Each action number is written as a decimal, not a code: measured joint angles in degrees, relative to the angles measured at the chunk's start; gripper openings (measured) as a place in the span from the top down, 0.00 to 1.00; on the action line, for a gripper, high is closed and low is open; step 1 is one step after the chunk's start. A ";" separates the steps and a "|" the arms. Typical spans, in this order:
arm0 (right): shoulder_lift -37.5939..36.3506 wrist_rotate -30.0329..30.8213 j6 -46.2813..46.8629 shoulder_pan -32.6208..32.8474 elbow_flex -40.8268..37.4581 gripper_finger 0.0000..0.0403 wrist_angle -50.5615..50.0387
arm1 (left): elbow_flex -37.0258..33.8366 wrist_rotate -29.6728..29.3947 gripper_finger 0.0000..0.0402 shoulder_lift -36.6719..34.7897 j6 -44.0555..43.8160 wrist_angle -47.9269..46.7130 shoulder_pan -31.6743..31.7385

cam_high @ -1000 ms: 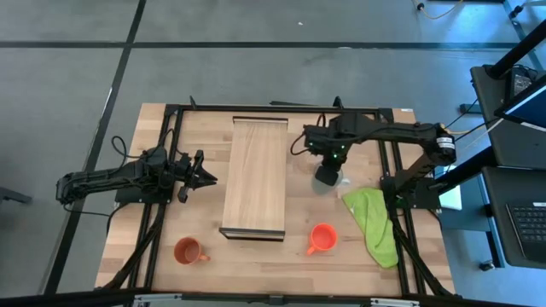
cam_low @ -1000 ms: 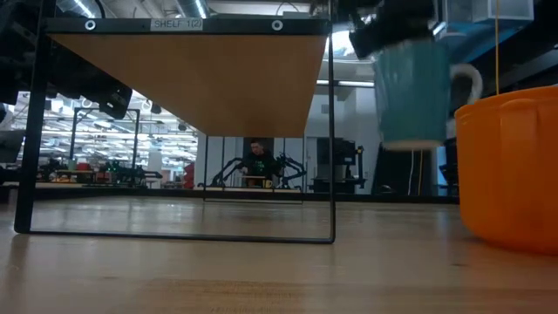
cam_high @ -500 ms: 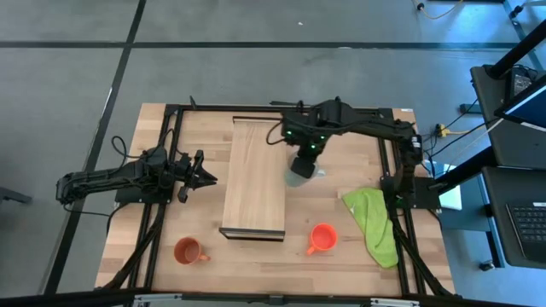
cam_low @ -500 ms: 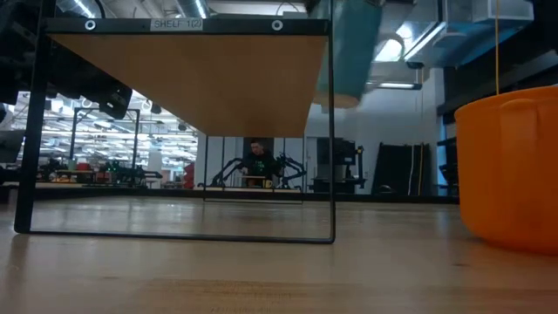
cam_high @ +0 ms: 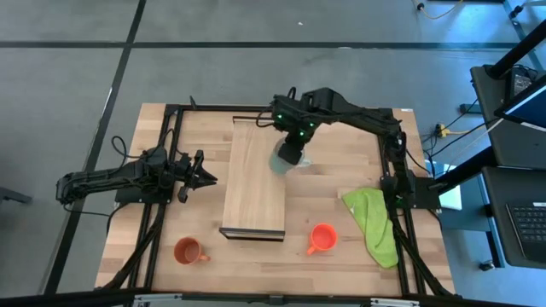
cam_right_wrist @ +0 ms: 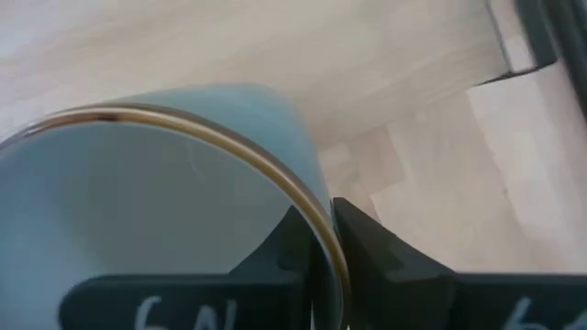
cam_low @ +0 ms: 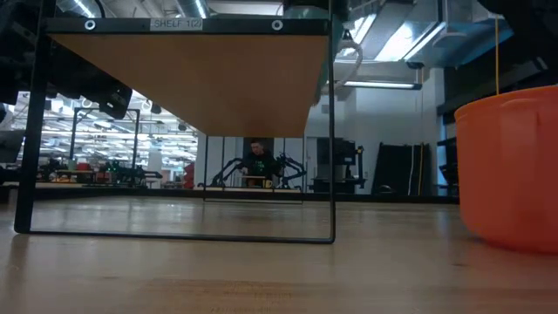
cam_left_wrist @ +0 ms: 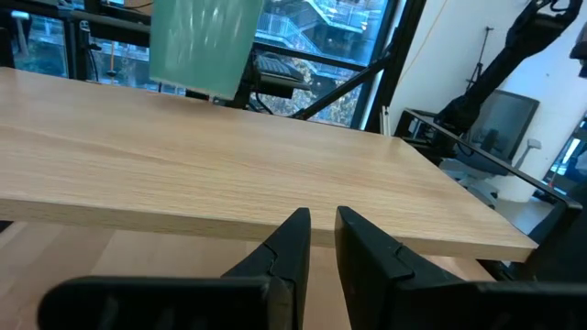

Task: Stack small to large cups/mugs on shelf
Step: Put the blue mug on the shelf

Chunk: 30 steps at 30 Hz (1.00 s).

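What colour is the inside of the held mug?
White inside the mug, best seen in the right wrist view.

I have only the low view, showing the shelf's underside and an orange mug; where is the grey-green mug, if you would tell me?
Observer: The right pincer holds the grey-green mug in the air over the right edge of the shelf.
Operator: How is it gripped?
Observer: By the rim, with one finger inside the mug and one outside.
Operator: And the left arm?
Observer: The left pincer waits to the left of the shelf, holding nothing.
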 joint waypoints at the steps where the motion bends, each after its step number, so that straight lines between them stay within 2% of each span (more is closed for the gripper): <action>1: 0.45 -0.16 -0.09 -0.06 -0.02 0.91 0.29 | -0.02 0.00 0.87 0.02 0.02 -0.02 -0.01; 13: 1.64 -0.54 -2.19 -0.04 0.24 0.91 7.05 | -0.02 0.00 0.87 0.00 0.02 0.00 0.01; 30: 1.64 -0.75 -4.64 -0.28 0.26 0.89 8.19 | 0.00 0.00 0.87 0.00 0.01 0.00 0.01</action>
